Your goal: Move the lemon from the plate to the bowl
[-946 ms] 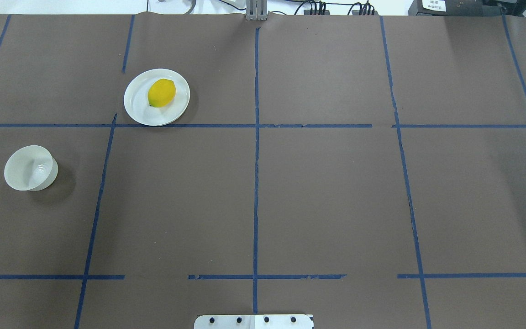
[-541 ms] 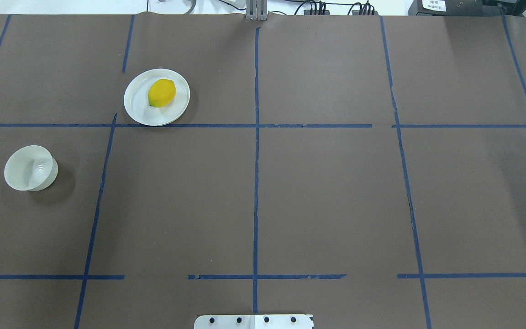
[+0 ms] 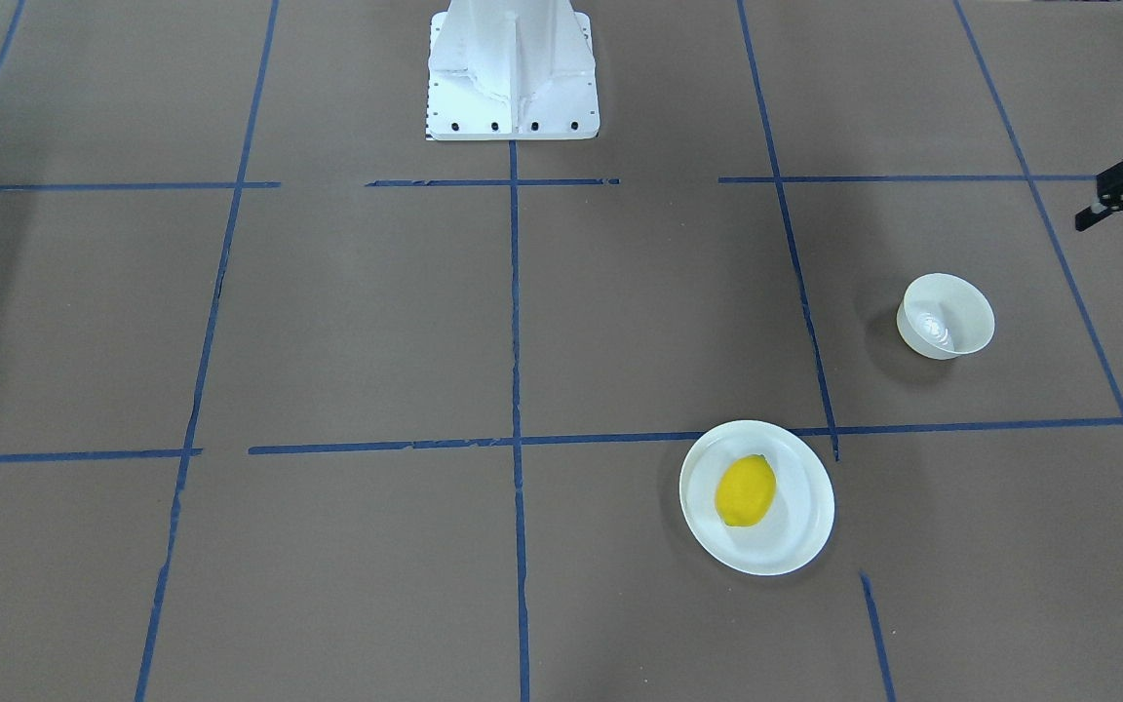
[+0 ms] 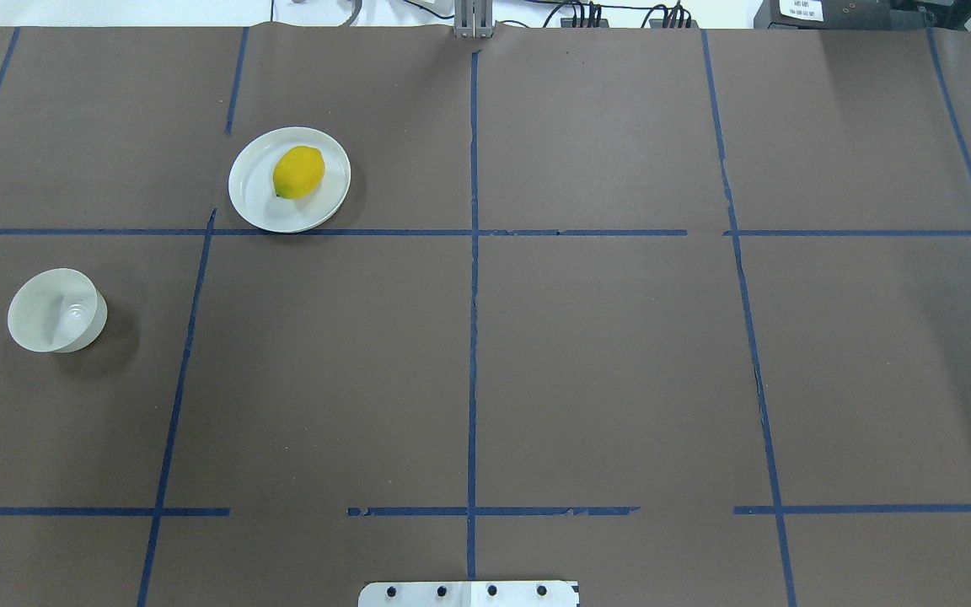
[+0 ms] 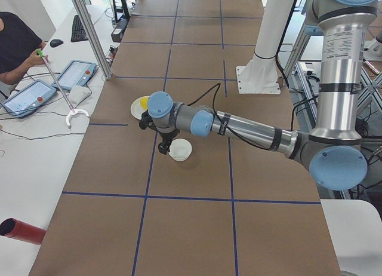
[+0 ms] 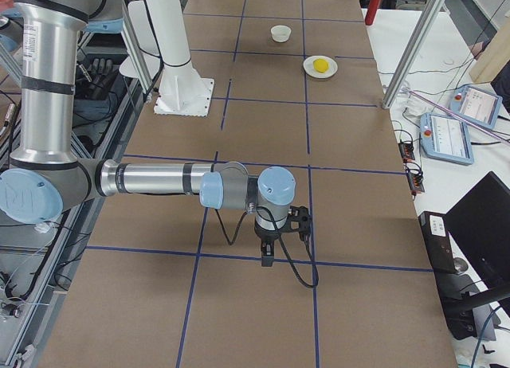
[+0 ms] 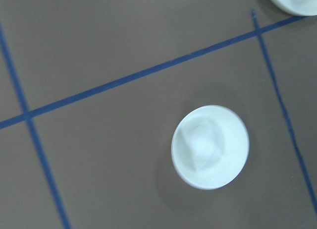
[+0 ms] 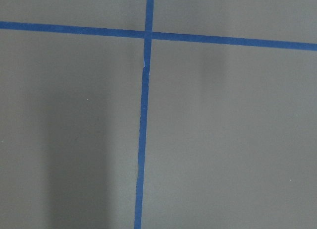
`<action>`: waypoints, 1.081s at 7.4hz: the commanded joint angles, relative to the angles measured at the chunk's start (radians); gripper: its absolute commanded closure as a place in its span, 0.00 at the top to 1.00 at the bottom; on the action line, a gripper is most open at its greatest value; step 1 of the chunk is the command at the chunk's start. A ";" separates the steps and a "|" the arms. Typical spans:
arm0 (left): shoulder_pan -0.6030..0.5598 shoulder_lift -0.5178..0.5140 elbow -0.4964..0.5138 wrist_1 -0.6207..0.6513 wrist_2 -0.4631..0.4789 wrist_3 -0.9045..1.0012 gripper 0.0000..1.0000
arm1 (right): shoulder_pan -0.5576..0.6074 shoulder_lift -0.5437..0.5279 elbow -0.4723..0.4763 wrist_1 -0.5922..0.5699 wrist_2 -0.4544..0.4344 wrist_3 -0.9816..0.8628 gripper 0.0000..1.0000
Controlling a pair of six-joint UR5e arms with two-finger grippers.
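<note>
We find the lemon point(image 4: 298, 172) on the plate point(image 4: 254, 206), long axis diagonal, nub roughly toward the bowl point(image 4: 56, 309). The left gripper point(image 3: 1115, 244), jaws spread, hangs near the bowl, well apart from the lemon. The far-off right gripper's point(image 6: 267, 260) jaws are spread too.

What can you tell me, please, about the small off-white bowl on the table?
The small, deep, round off-white bowl has thin, slightly translucent-looking walls, like disposable plastic, and a flat base. It is empty and stands upright on the brown paper-covered table, inside one blue-taped square on the robot's left side. It stands apart from the flat white plate, which holds the yellow lemon. Nothing but the table touches it.
</note>
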 commanded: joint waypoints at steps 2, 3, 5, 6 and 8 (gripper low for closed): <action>0.330 -0.352 0.052 -0.035 0.285 -0.172 1.00 | 0.000 0.000 0.000 0.000 0.000 0.000 1.00; 0.394 -0.433 0.121 -0.043 0.466 -0.183 1.00 | 0.000 0.000 0.000 0.000 0.000 0.000 1.00; 0.439 -0.518 0.355 -0.256 0.526 -0.255 1.00 | 0.000 0.000 0.000 0.000 0.000 0.000 1.00; 0.481 -0.576 0.475 -0.340 0.531 -0.293 1.00 | 0.000 0.000 0.000 0.000 0.000 0.000 1.00; 0.482 -0.617 0.559 -0.353 0.531 -0.292 1.00 | 0.000 0.000 0.000 0.000 0.000 0.000 1.00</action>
